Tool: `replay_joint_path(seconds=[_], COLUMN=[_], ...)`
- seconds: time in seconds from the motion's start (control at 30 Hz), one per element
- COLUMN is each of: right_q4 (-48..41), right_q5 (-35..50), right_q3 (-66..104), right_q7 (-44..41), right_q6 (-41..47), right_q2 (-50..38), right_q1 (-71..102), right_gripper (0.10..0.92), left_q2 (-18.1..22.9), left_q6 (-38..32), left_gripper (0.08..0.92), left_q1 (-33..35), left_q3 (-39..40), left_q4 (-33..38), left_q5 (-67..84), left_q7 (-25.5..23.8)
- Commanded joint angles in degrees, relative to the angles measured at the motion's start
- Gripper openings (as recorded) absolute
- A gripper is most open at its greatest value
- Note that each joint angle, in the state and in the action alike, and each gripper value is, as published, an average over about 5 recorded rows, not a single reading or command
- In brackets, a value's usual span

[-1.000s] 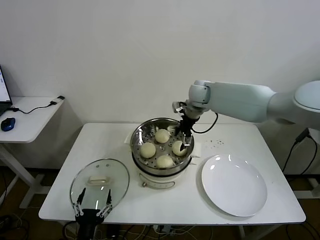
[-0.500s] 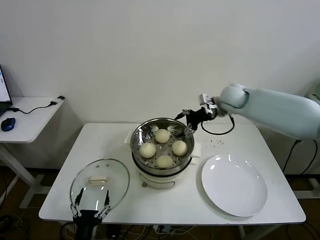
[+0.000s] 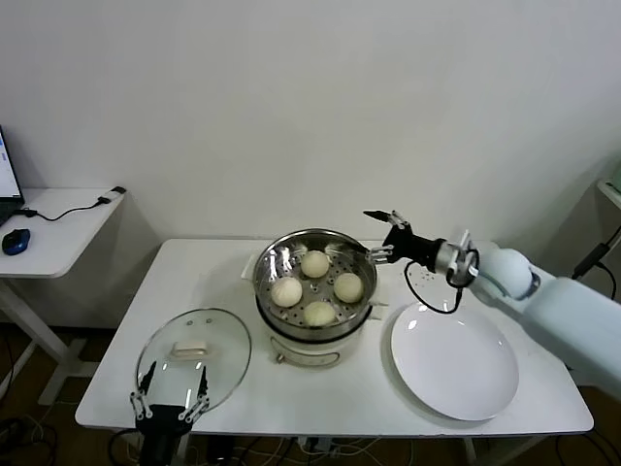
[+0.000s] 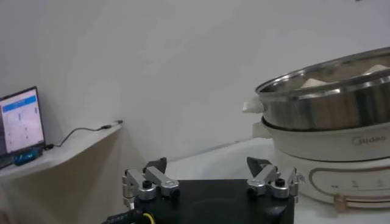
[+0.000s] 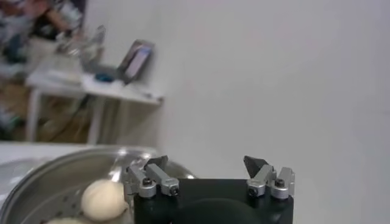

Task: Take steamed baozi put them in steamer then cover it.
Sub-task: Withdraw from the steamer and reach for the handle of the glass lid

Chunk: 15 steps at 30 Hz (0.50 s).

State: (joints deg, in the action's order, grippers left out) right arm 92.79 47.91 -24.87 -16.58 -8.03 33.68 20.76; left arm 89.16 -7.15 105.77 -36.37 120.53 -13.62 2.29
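Several cream-white baozi (image 3: 314,263) lie on the perforated tray of the steel steamer (image 3: 281,263) at the table's middle. One baozi (image 5: 103,199) also shows in the right wrist view. My right gripper (image 3: 380,234) is open and empty, just right of the steamer's rim and above the table. The glass cover (image 3: 193,357) with its cream bar handle lies flat on the table at the front left. My left gripper (image 3: 167,398) is open and empty at the table's front edge, just in front of the cover. The steamer (image 4: 332,115) also shows in the left wrist view.
A flat white plate (image 3: 454,359) lies at the front right of the white table (image 3: 388,393). A side desk (image 3: 58,225) with a mouse and cables stands to the left. A wall is close behind the table.
My right arm has drawn back from over the steamer to the right, and its gripper is now outside the rim. The baozi stay in the tray. The left gripper has barely moved.
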Motion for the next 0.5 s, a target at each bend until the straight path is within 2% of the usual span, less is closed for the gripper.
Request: replay_joint_path(seconds=[0.03,0.2,0.4,0.5], right_q4=[10.76,12.91,12.01,10.50], right_q5=[-8.42,-11.25,-13.32,-13.78], right_q3=[48.15,55.49,60.23,61.16], right_q7=[8.43,7.66,6.27,5.65], right_q6=[-1.93,-0.18,1.42,1.39], right_q2=[8.45,16.76,22.71,24.23], right_q1=[48.62,56.33,62.83,64.19], right_gripper=[0.823,0.823,0.823,0.823], left_q2=[-0.67,-1.07,-1.74,-1.98], left_q6=[-1.89,-6.30,-8.72,-8.95], left_gripper=[0.823,0.823,0.823,0.823], left_q1=[-0.83,-2.49,-4.45,-6.07], left_q3=[-4.17,-7.80,-9.56,-9.46], left_q4=[-0.30,-2.18,-4.91,-7.90], left_q5=[-19.67,-42.82,-68.47,-76.99], left_q7=[-0.81,-0.76,0.53,3.21])
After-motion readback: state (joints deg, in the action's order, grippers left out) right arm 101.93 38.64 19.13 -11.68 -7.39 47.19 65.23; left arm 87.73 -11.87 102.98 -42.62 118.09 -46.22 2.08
